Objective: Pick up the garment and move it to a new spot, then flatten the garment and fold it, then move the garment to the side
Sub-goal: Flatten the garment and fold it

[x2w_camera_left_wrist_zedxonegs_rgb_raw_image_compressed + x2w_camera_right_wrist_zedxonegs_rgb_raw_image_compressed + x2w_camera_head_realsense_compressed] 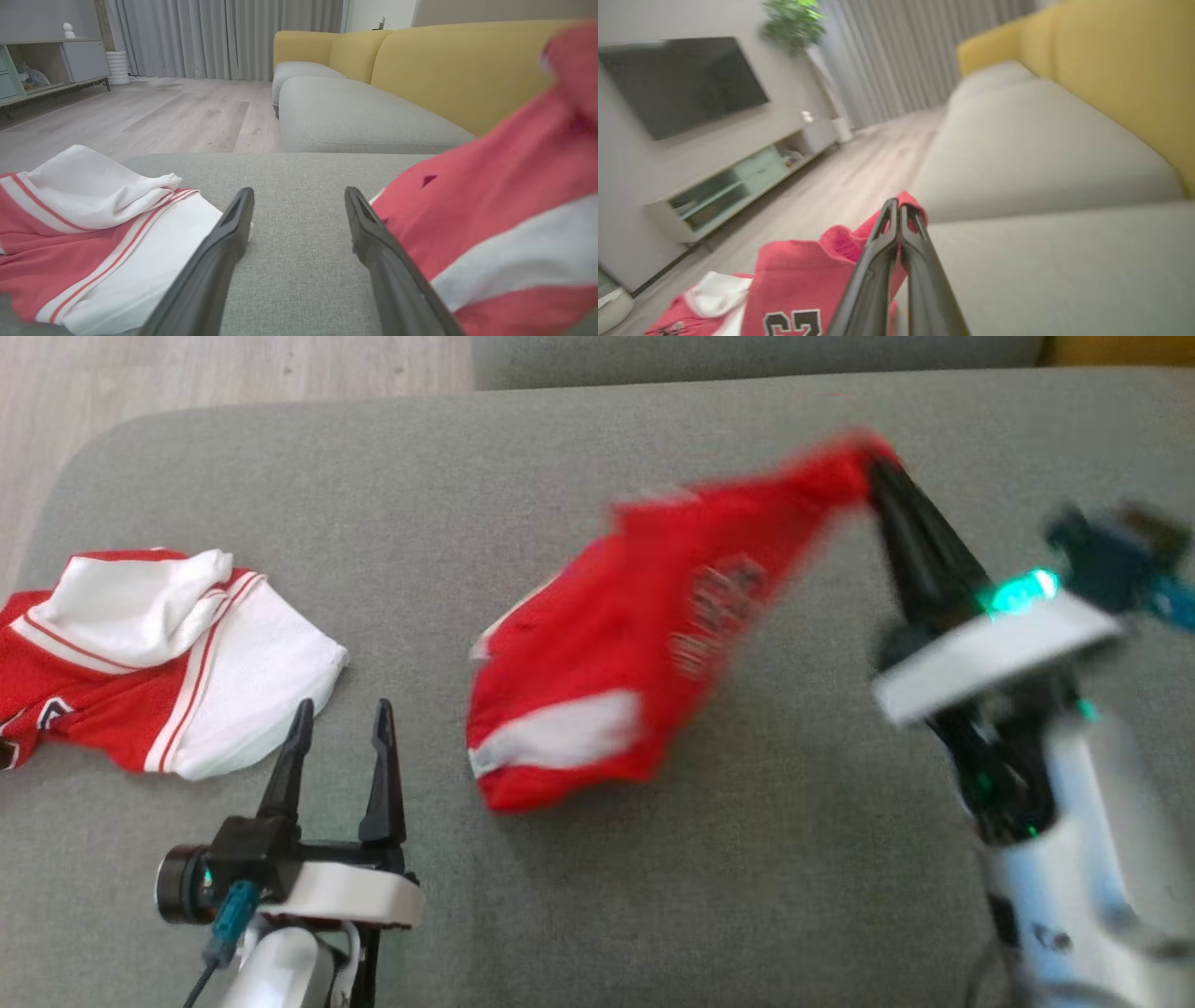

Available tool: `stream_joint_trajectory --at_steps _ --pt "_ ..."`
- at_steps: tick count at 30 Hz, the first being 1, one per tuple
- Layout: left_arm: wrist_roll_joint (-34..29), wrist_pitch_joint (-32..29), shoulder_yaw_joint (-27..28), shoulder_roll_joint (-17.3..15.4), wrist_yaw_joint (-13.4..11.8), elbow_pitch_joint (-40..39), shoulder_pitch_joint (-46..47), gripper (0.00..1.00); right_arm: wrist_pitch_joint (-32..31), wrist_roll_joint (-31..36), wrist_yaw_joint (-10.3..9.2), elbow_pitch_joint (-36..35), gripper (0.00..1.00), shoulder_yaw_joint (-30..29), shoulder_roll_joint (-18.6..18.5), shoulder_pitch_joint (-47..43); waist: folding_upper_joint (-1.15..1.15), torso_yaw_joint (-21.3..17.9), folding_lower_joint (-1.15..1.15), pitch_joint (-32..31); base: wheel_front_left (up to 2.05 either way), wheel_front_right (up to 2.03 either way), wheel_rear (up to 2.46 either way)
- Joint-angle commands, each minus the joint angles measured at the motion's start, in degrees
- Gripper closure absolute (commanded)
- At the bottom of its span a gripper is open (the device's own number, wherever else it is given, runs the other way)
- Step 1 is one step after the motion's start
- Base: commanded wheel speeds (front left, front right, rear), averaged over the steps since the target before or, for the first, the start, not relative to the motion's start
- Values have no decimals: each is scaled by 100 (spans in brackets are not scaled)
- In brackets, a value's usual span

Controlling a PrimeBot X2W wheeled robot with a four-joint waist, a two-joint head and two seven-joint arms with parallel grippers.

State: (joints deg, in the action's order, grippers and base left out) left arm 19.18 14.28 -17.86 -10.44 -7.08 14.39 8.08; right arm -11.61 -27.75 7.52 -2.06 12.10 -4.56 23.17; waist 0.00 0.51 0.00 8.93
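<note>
R gripper [876, 462]: pinched tight on garment [607, 672] corner, pic's blurry
L gripper [342, 714]: wide, btw garment & 2nd jersey [215, 663]
2nd jersey: crumpled on couch [747, 896], far left

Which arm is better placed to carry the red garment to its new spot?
Right. The right gripper is shut on one end of the red garment, which trails from it over the cushion. The left gripper is open and empty, beside the other garment.

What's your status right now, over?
Right gripper shut on red jersey, one end raised off grey sofa. Left gripper open, empty. Another red-and-white garment lies to its left, apart.
</note>
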Motion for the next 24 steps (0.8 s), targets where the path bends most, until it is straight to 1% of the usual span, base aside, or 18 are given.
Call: stream_joint_trajectory --at_steps 1,4,7,10,12,13,14,16,20,24 --pt "2 59 157 -69 -23 -172 281 0 -25 13 -3 203 100 -343 71 -281 0 -25 0 42 0 0 0" --pt "-3 60 118 -49 -13 -153 320 0 48 -61 -3 878 100 -1063 77 -719 0 -32 0 92 0 0 0" --pt "-2 61 98 -46 -9 -136 346 0 181 -173 -3 1481 100 -1612 99 -1026 0 -47 0 158 0 0 0" --pt "-5 62 86 -48 -7 -129 378 0 375 -352 -3 1914 100 -1937 120 -1166 0 -59 0 218 0 0 0" --pt "-7 62 83 -49 -10 -127 385 0 459 -452 -3 2012 100 -2024 127 -1182 0 -64 0 230 0 0 0" --pt "-10 62 77 -50 -11 -126 393 0 535 -549 -3 2102 65 -2092 133 -1196 0 -64 0 241 0 0 0" --pt "-15 63 69 -51 -11 -124 402 0 613 -575 -3 2172 0 -2128 134 -1216 0 -59 0 246 0 0 0" --pt "-24 63 59 -54 -16 -120 415 0 813 -583 -3 2174 0 -2134 108 -1264 0 -48 0 239 0 0 0" --pt "-41 65 47 -62 -43 -126 397 0 1282 -364 -3 1827 0 -1966 -149 -1447 0 -22 0 167 0 0 0" --pt "-59 66 64 -102 -89 -160 321 0 1686 302 -3 1130 0 -1825 -468 -1654 0 -37 0 43 0 0 0"
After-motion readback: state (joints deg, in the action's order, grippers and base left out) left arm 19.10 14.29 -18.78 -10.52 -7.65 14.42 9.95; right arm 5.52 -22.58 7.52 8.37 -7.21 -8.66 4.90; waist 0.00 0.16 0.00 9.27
